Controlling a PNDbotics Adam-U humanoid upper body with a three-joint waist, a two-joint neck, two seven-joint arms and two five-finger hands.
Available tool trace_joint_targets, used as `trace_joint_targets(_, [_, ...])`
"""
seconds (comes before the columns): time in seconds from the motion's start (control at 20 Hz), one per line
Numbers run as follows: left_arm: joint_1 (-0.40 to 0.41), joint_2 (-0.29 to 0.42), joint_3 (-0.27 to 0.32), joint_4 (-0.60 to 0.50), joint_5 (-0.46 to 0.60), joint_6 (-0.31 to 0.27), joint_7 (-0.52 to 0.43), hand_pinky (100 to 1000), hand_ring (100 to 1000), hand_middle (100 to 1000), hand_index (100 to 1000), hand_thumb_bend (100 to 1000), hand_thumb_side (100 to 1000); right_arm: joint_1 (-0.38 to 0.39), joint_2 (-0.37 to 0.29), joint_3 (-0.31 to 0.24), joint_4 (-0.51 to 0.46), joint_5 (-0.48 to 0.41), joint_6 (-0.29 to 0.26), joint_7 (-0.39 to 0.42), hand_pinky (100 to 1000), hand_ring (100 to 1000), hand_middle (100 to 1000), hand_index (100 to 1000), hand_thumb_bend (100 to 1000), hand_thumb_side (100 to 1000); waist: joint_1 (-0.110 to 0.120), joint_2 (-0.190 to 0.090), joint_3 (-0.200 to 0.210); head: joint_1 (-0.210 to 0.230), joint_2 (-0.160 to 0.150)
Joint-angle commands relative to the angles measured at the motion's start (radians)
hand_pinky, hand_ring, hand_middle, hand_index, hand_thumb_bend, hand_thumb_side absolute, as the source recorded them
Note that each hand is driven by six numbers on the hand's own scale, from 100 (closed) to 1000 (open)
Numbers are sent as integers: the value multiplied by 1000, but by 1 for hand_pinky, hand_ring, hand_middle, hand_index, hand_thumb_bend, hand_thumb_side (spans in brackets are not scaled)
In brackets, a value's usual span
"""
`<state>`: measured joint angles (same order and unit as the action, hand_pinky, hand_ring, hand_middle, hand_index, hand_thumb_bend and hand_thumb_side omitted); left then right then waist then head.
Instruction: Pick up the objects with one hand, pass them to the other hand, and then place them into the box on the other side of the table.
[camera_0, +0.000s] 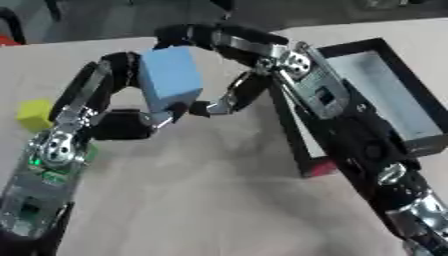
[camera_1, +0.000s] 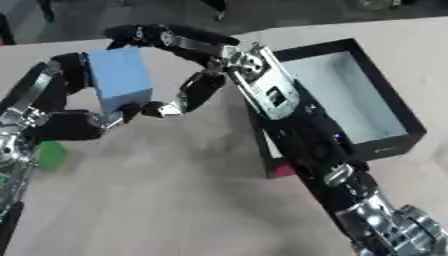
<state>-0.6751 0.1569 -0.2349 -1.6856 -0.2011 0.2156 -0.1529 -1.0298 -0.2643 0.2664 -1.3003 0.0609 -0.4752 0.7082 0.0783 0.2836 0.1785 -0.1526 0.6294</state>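
A light blue block (camera_0: 171, 77) is held up above the table between my two hands. My left hand (camera_0: 118, 125) comes in from the lower left. Its fingers curl along the block's left side and its thumb sits under the lower edge. My right hand (camera_0: 297, 65) reaches in from the right. Its fingers (camera_0: 197, 36) arch over the block's top and its thumb (camera_0: 219, 104) touches the lower right corner. The black box (camera_1: 311, 49) with a pale inside stands at the right, partly behind my right forearm.
A yellow block (camera_0: 35, 114) lies on the table at the far left. A green thing (camera_1: 51, 152) shows beside my left wrist. A small red thing (camera_0: 322, 167) sits against the box's near corner. The table's far edge runs along the top.
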Motion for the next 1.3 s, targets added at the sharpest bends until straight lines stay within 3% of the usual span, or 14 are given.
trace_joint_targets(0.05, [-9, 2, -1, -24, 12, -8, -1, 705, 487, 373, 463, 100, 100, -22, 2, -8, -2, -5, -149, 162, 996, 1000, 756, 1000, 322, 100, -14, -74, 3, -6, -6])
trace_joint_targets(0.5, [-5, -8, -5, -22, 17, -13, -12, 708, 490, 374, 465, 100, 100, -22, 6, -6, 3, -64, -33, 118, 984, 1000, 633, 1000, 100, 100, -14, -72, 6, -15, 0])
trace_joint_targets(0.9, [-2, -8, -7, -15, -3, -12, -27, 706, 495, 381, 473, 100, 100, -21, 3, -1, -11, -130, 43, 149, 990, 1000, 545, 1000, 100, 100, -12, -71, 4, -16, -1])
trace_joint_targets(1.15, [-3, -9, -5, -7, -25, -15, -31, 714, 506, 401, 489, 100, 100, -18, 3, 2, -11, -165, 88, 192, 1000, 1000, 516, 885, 100, 102, -11, -71, 4, -15, -5])
trace_joint_targets(1.3, [-3, -10, -5, -4, -37, -19, -30, 714, 506, 401, 489, 100, 100, -18, 1, 2, -14, -175, 107, 198, 1000, 1000, 516, 885, 100, 102, -11, -71, 4, -14, -6])
